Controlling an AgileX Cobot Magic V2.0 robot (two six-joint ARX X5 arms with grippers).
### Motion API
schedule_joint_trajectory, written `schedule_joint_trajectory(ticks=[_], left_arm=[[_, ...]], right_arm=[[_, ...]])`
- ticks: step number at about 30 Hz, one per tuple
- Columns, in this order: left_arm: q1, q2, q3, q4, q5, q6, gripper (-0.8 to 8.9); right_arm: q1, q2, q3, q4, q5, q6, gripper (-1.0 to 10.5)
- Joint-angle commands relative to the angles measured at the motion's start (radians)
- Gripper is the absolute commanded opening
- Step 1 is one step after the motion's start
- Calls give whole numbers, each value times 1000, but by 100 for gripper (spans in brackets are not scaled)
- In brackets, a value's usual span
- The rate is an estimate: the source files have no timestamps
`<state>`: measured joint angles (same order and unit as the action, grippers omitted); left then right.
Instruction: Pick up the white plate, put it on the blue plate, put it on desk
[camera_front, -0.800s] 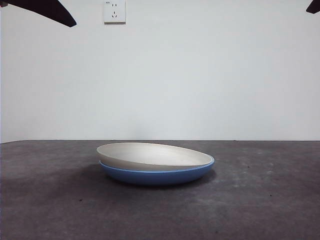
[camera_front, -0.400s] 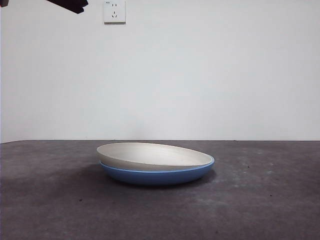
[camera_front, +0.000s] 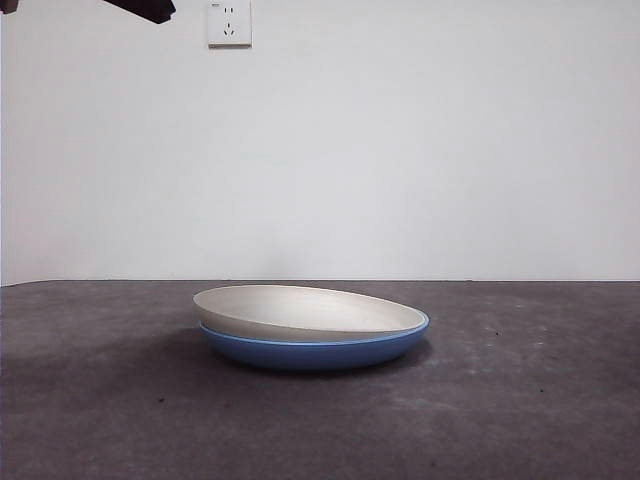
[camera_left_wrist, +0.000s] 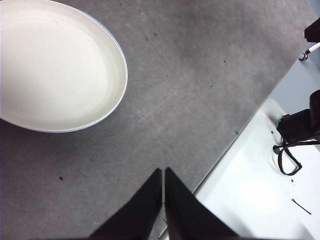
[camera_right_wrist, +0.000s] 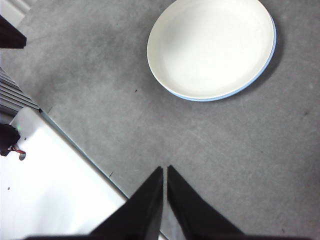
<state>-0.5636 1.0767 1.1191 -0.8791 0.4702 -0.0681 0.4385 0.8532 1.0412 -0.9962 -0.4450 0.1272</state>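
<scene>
The white plate (camera_front: 305, 311) sits tilted on the blue plate (camera_front: 315, 351), well apart from both closed, empty grippers: left (camera_left_wrist: 163, 172), right (camera_right_wrist: 165, 170).

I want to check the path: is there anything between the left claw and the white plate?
Nothing: in the left wrist view, only bare grey desk lies between the left claw and the white plate.

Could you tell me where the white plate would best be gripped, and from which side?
Probably the white plate's raised rim, on the front view's left. It sits tilted in the blue plate: that edge stands clear, the opposite edge lies flush. Pinch the rim from above.
</scene>
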Motion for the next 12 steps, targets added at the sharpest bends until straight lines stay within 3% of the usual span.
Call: schedule_joint_trajectory(ticks=[1, 12], left_arm=[[-7, 5, 10, 11, 2, 12, 9], [-7, 0, 10, 14, 2, 12, 9]], right_arm=[[7, 8, 19, 21, 0, -11, 8], [7, 8, 19, 28, 0, -11, 8]])
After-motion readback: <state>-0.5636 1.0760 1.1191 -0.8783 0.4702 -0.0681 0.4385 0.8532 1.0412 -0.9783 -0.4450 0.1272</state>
